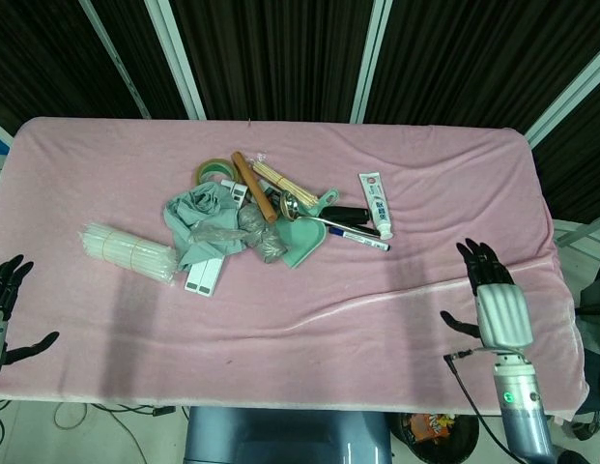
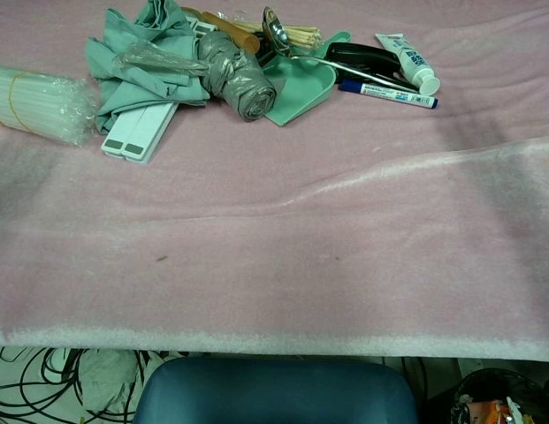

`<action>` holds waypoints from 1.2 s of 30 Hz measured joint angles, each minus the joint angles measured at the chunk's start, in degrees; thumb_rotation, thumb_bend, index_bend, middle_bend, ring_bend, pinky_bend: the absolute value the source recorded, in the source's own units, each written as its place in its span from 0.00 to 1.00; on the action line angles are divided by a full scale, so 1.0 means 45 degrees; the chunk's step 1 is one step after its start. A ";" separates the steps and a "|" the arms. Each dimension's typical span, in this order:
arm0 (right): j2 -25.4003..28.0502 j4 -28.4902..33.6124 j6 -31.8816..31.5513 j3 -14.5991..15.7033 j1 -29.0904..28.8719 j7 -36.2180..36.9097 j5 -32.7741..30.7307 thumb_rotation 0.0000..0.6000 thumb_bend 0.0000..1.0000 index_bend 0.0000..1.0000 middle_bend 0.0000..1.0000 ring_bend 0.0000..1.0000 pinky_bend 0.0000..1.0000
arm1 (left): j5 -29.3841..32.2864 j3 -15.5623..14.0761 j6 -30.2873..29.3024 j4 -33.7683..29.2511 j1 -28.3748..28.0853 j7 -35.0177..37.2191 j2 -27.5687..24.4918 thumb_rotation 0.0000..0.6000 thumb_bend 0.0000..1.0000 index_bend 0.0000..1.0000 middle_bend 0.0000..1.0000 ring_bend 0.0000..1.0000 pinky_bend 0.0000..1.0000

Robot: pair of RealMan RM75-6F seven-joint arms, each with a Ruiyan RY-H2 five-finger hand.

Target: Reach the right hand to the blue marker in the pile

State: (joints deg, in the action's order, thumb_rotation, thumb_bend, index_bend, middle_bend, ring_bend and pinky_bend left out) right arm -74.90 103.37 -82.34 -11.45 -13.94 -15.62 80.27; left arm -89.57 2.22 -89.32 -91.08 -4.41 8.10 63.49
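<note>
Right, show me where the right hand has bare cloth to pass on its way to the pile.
Bare pink cloth runs from the right hand up to the blue-capped white marker. Crowding starts behind it: a white toothpaste tube and a green plastic dustpan.

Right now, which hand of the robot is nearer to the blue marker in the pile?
The right hand. It hovers open over the table's near right part, below and right of the blue marker. The left hand is at the far left edge, beyond the whole pile.
</note>
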 measured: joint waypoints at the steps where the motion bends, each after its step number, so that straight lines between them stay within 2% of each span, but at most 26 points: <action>1: -0.0106 0.0136 0.0333 -0.0358 -0.0355 -0.0219 -0.0431 1.00 0.18 0.34 0.33 0.20 0.23 | 0.0022 0.0008 0.0026 -0.0002 -0.0009 -0.0009 -0.0001 1.00 0.00 0.00 0.00 0.00 0.00; 3: -0.0316 0.0232 0.0856 -0.0866 -0.0939 -0.0597 -0.1115 1.00 0.19 0.42 0.40 0.24 0.23 | 0.0047 0.0020 0.0059 -0.0005 -0.0025 -0.0058 0.0003 1.00 0.00 0.00 0.00 0.00 0.00; 6: -0.0820 0.0086 0.1785 -0.1555 -0.2010 -0.1357 -0.2316 1.00 0.20 0.44 0.45 0.26 0.23 | 0.0103 0.0043 0.0087 -0.0001 -0.0037 -0.0152 0.0032 1.00 0.00 0.00 0.00 0.00 0.00; 10: -0.1696 -0.0581 0.2867 -0.2051 -0.3307 -0.2336 -0.3785 1.00 0.20 0.44 0.46 0.26 0.23 | 0.0226 0.0078 0.0115 0.0018 -0.0030 -0.0325 0.0097 1.00 0.00 0.00 0.00 0.00 0.00; 20: -0.3632 -0.2983 0.4226 -0.2283 -0.5368 -0.3876 -0.5984 1.00 0.21 0.45 0.46 0.28 0.25 | 0.0294 0.0236 -0.0070 0.0618 -0.0039 -0.0865 0.0585 1.00 0.00 0.00 0.00 0.00 0.00; 23: -0.4027 -0.3582 0.4476 -0.2406 -0.5816 -0.4008 -0.6523 1.00 0.22 0.45 0.46 0.30 0.28 | 0.0329 0.0247 -0.0046 0.0681 -0.0048 -0.1036 0.0640 1.00 0.00 0.00 0.00 0.00 0.00; 36: -0.5213 -0.6448 0.5493 -0.2607 -0.7326 -0.4408 -0.8032 1.00 0.23 0.45 0.38 0.28 0.28 | 0.0716 0.0357 0.0096 0.0668 -0.0034 -0.1339 0.0736 1.00 0.00 0.00 0.00 0.00 0.00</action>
State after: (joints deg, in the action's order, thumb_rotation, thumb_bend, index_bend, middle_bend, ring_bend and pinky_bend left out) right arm -98.36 74.35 -57.62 -23.18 -46.91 -35.46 44.13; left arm -86.35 3.83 -88.89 -88.07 -4.57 2.07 66.80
